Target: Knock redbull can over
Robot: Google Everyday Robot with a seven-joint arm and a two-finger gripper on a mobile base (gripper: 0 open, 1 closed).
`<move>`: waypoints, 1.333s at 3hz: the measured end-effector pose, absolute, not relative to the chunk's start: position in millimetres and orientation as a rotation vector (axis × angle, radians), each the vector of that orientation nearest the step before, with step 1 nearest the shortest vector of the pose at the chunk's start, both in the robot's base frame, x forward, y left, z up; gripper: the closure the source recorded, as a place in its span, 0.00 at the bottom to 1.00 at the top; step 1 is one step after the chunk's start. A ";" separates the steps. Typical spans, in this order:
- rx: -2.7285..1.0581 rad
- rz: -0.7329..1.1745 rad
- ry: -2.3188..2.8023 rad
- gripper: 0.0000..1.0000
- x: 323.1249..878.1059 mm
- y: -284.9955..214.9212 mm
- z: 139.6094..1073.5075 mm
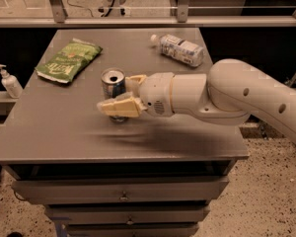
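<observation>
Grey table, upright redbull can just behind hand

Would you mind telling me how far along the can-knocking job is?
Approach looks done: the end effector sits at the redbull can, one finger across its lower front. Being worked: the grasp. Left: the tip itself, since the can stands upright on the table.
</observation>
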State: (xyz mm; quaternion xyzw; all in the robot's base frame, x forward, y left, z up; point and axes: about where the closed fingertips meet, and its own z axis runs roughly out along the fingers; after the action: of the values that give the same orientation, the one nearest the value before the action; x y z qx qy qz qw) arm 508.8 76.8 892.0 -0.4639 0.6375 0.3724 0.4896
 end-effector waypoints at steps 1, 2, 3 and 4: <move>-1.100 0.912 1.558 0.64 508.0 75.6 888.6; -1.096 0.882 1.587 0.87 509.0 55.8 885.5; -1.114 0.817 1.635 1.00 512.7 17.1 886.0; -1.176 0.718 1.670 1.00 521.0 -29.8 898.7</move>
State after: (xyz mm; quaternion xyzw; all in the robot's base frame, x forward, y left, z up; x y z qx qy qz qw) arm 521.0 -29.8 898.7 -0.4796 0.6812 0.2928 0.4693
